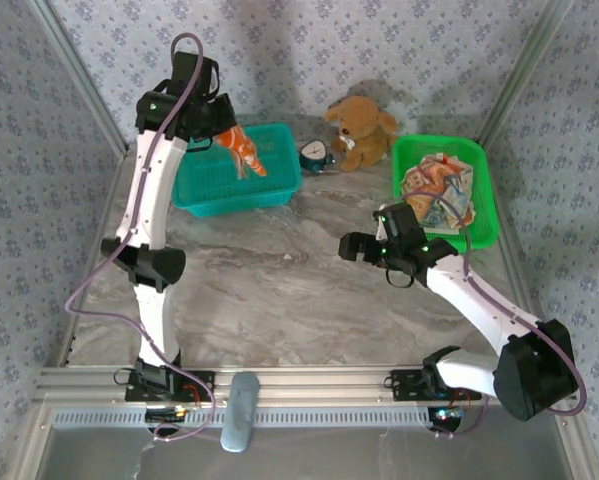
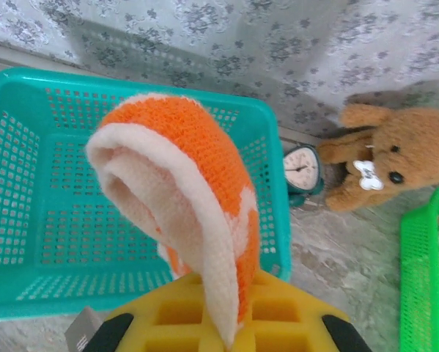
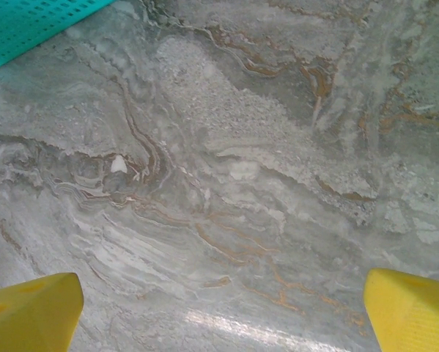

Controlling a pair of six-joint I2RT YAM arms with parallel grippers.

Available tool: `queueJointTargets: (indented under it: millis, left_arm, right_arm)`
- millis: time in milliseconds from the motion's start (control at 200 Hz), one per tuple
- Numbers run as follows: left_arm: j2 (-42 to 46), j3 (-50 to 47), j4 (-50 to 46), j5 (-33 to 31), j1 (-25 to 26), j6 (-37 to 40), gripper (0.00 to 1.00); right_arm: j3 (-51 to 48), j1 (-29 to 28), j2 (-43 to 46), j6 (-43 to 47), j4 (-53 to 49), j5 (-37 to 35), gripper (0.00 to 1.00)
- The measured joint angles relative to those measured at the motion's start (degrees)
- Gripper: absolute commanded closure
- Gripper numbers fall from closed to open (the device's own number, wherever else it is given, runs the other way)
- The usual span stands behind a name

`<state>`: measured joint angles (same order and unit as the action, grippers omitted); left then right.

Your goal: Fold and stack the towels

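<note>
left pincer [image 2: 220, 323] clamps orange towel [image 2: 197, 169] above teal basket [image 2: 28, 183]; right pincer [image 3: 223, 308] gapes empty.

Orange towel [image 1: 247, 152] dangles — other towels [image 1: 437, 192] heaped in green basket [image 1: 457, 147].

Towels [image 1: 437, 190] lie in the right basket [image 1: 483, 190], plush toy [image 1: 361, 130] beside it.

Left arm [image 1: 151, 195] stretched forward, left gripper [image 1: 229, 136] clamped tight; right gripper [image 3: 219, 308] gapes wide, seemingly hovering low.
</note>
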<state>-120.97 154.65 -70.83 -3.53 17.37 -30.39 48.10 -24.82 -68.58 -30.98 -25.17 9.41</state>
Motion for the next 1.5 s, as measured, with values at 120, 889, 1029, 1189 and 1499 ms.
queueJointTargets:
  millis: [120, 889, 1029, 1189, 1499]
  left_arm:
    - [-4.39, 0.13, 0.63, 1.31, -2.43, 2.03, 1.0]
    - [-19.71, 3.91, 15.45, 22.67, -1.7, -3.87, 1.0]
    - [-20.52, 3.91, 13.55, 23.93, -3.93, -1.57, 1.0]
    - [-20.35, 2.64, 11.15, 23.82, -7.45, 2.32, 0.98]
    - [-19.85, -3.54, 6.43, 18.8, -13.25, 9.2, 0.27]
  right_arm:
    - [0.07, 0.98, 0.26, 0.02, -1.53, -0.02, 0.0]
    - [0.07, 4.17, -0.39, 0.2, -4.63, 0.09, 0.0]
    - [0.07, 4.22, -1.97, 0.2, -4.13, 0.07, 0.0]
    - [0.17, 4.04, -3.72, 0.17, -3.58, 0.07, 0.0]
    - [2.91, 2.27, -6.64, 0.17, -3.1, 0.04, 0.0]
